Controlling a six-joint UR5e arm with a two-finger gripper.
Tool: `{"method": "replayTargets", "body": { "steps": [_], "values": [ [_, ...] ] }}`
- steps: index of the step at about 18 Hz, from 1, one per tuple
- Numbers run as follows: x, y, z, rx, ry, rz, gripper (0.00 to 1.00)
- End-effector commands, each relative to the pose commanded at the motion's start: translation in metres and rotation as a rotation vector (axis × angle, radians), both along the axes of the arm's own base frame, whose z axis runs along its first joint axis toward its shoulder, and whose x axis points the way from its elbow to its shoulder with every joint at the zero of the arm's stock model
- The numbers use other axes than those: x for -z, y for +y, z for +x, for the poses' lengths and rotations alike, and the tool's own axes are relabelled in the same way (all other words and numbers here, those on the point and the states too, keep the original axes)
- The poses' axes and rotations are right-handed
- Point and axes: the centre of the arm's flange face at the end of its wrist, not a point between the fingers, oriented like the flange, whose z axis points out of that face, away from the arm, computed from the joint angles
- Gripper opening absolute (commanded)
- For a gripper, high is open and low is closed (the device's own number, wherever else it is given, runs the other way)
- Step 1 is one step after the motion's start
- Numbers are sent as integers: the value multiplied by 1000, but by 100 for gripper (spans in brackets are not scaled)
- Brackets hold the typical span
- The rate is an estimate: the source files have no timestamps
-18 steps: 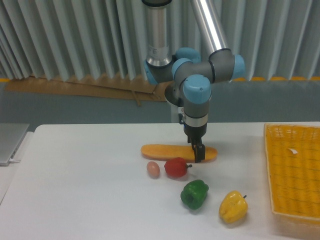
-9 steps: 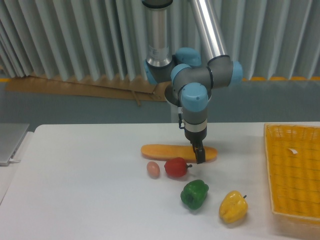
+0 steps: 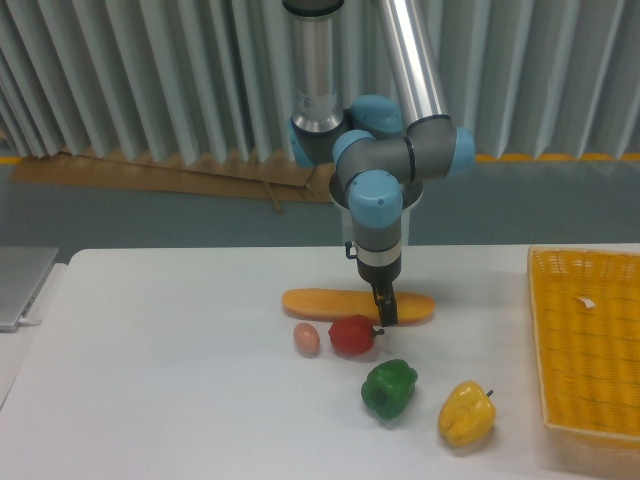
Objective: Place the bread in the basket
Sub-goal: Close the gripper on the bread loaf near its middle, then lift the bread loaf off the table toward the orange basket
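A white table (image 3: 160,400) is backed by grey corrugated panels. On it the bread (image 3: 330,303) lies flat near the centre; the basket (image 3: 590,350) is set at the right edge. The gripper (image 3: 386,312) is pointed straight down over the bread's right part; jaw opening cannot be told.

Orange-tan bread (image 3: 330,303), yellow-orange woven basket (image 3: 590,345), white table (image 3: 160,380).

A robotics lab: white table (image 3: 180,400) (corrugated metal wall (image 3: 150,80) behind).
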Motion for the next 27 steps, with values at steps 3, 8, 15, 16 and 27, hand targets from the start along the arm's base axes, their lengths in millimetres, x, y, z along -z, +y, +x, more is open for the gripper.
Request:
{"method": "replayTargets", "body": {
  "steps": [3, 8, 15, 16, 27],
  "values": [
    [3, 0, 0, 1, 0, -6, 99],
    [13, 3, -4, 13, -13, -17, 100],
    [12, 2, -4, 11, -14, -16, 61],
    [13, 1, -5, 8, -16, -16, 59],
    [4, 0, -9, 4, -7, -2, 37]
  ]
}}
